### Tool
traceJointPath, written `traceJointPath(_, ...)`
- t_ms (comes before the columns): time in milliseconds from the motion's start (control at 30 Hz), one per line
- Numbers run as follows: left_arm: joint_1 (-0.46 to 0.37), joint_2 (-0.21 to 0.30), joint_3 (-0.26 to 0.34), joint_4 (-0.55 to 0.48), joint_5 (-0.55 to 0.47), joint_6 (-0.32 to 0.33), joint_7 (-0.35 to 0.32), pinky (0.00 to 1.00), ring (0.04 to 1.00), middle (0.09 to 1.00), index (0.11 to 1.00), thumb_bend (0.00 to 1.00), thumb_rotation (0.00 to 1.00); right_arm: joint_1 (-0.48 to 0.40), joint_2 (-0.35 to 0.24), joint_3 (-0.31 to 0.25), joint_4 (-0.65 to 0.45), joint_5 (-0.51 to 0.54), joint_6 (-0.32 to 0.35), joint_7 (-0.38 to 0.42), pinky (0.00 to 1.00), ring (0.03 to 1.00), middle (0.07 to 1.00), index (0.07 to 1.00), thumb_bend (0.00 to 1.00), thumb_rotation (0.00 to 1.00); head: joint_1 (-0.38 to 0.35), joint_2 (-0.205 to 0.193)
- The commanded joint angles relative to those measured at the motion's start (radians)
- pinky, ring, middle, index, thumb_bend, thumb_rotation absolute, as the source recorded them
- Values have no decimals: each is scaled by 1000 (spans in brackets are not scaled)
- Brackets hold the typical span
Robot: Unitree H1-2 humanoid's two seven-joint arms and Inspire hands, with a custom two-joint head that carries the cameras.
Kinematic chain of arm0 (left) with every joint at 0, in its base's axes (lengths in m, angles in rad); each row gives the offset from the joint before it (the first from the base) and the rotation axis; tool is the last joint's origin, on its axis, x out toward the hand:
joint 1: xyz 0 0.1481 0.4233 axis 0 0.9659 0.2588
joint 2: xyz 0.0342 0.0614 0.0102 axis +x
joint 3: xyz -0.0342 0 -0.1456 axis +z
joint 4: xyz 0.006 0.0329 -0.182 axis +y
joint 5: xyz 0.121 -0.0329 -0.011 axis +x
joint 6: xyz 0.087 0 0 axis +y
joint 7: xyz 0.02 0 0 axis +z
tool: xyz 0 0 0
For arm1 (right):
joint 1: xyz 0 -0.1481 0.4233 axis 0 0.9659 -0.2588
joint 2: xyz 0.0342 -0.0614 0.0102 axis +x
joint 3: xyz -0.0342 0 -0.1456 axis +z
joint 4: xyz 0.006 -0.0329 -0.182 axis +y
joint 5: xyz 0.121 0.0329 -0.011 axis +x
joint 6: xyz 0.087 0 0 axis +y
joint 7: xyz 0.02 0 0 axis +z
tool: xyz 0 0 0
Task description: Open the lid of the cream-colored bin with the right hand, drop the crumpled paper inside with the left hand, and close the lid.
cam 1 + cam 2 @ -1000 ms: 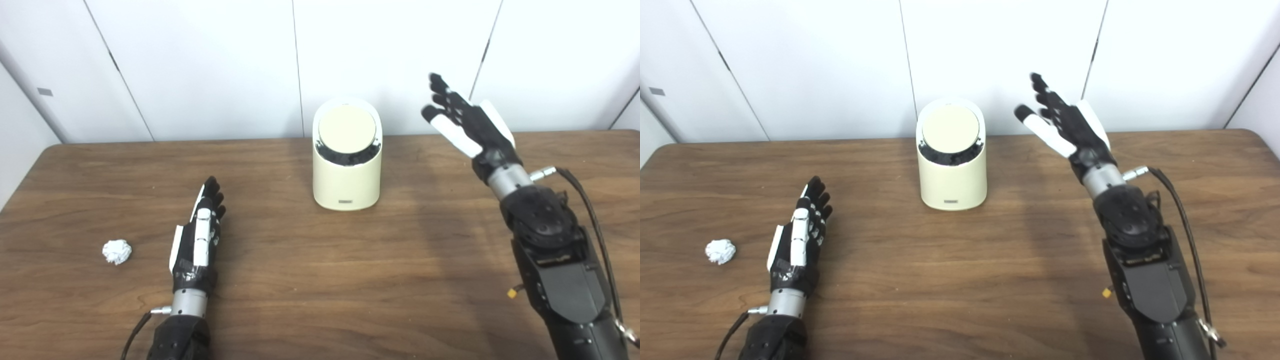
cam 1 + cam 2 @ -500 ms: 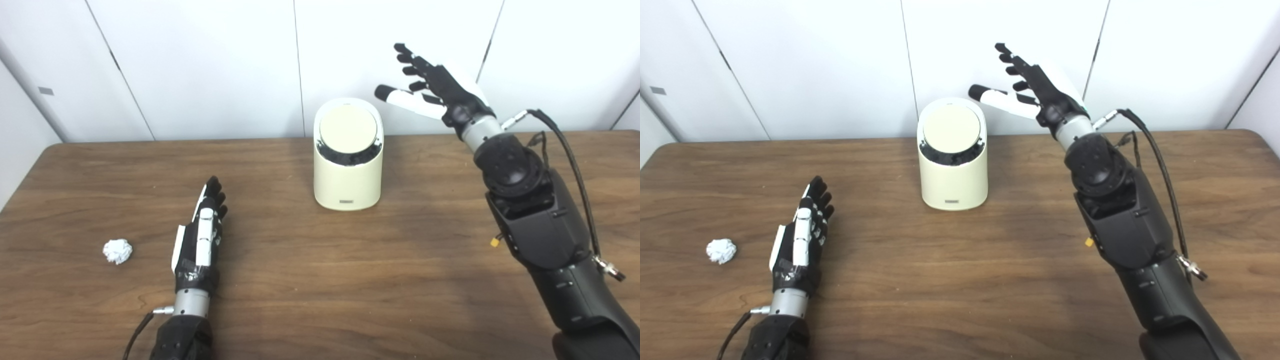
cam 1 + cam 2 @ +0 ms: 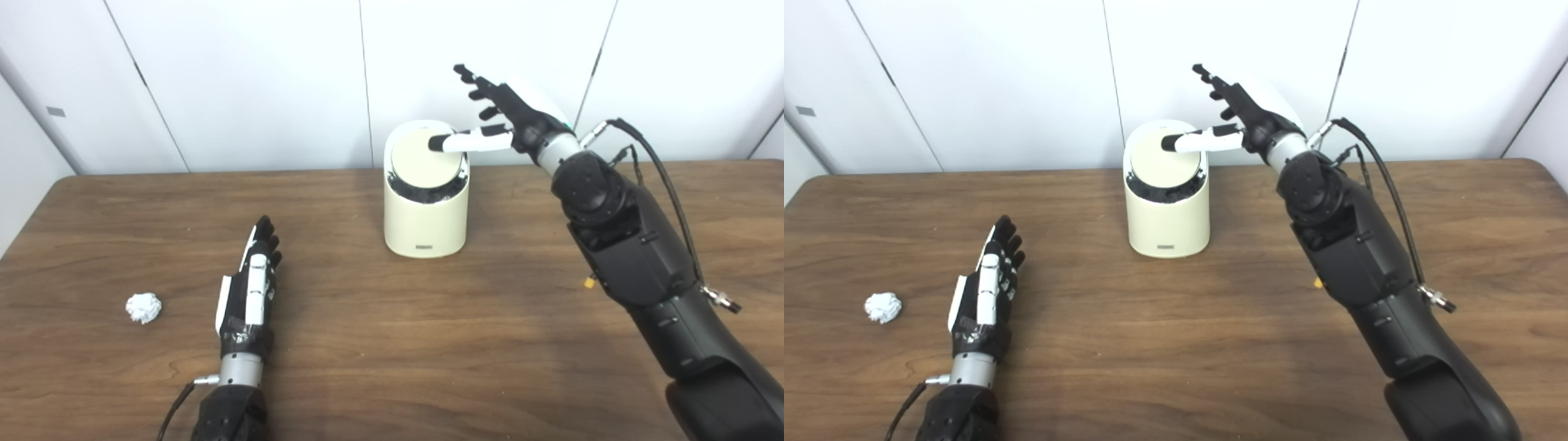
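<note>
The cream-colored bin (image 3: 425,211) stands upright toward the back of the brown wooden desk (image 3: 392,343), close to the white wall panels (image 3: 245,79). Its round lid (image 3: 425,159) sits tilted toward the cameras, with a dark gap showing along its lower rim. Here is the right hand (image 3: 511,113), raised above the desk at the bin's upper right, its fingers (image 3: 474,79) spread wide apart and holding nothing. The thumb (image 3: 468,142), white with a dark tip, reaches out sideways over the lid, and its tip lies at the lid's upper middle part; whether it actually presses on the surface, I cannot tell from either eye view. The right arm (image 3: 1353,257) stretches in from the lower right corner, a black cable (image 3: 1387,184) looping beside the wrist.

Over on the other side, the left hand (image 3: 250,291) lies low at the desk, fingers straight and pointing away, side by side, empty. The crumpled paper (image 3: 144,307) sits alone on the desk to the left of that hand, apart from it, and well apart from the bin. Between the left hand and the bin is bare wood grain. The bin shows a small dark label (image 3: 1165,247) near its base.
</note>
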Motion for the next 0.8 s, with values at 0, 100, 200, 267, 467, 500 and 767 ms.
traceJointPath(0,15,-25,-16,19,-9,-18,-3,1000,1000,1000,999,423,906,-62,-2,-5,6,-19,-53,-14,770,896,942,942,863,489,1,-1)
traceJointPath(100,14,-26,-23,18,-11,-18,-6,1000,1000,1000,1000,417,903,-69,6,2,38,-33,-79,-28,787,899,936,935,865,472,2,-1)
traceJointPath(200,13,-30,-25,21,-6,-19,1,1000,1000,1000,1000,415,892,-75,16,6,58,-45,-85,-30,801,908,939,937,860,472,4,-2)
traceJointPath(267,12,-32,-25,23,-10,-22,2,1000,1000,1000,1000,416,887,-81,23,8,74,-48,-94,-33,809,912,941,938,858,470,5,-2)
traceJointPath(467,13,-36,-30,21,2,-26,9,1000,1000,999,998,404,905,-88,34,5,112,-57,-131,-43,826,922,939,942,861,444,8,-2)
traceJointPath(500,13,-37,-30,20,2,-25,10,1000,1000,1000,999,409,900,-89,34,3,119,-58,-138,-45,830,920,936,940,857,422,10,-2)
traceJointPath(767,9,-39,-27,32,-9,-34,10,1000,1000,996,993,428,854,-89,23,15,135,-104,-160,-44,853,927,931,935,863,442,18,3)
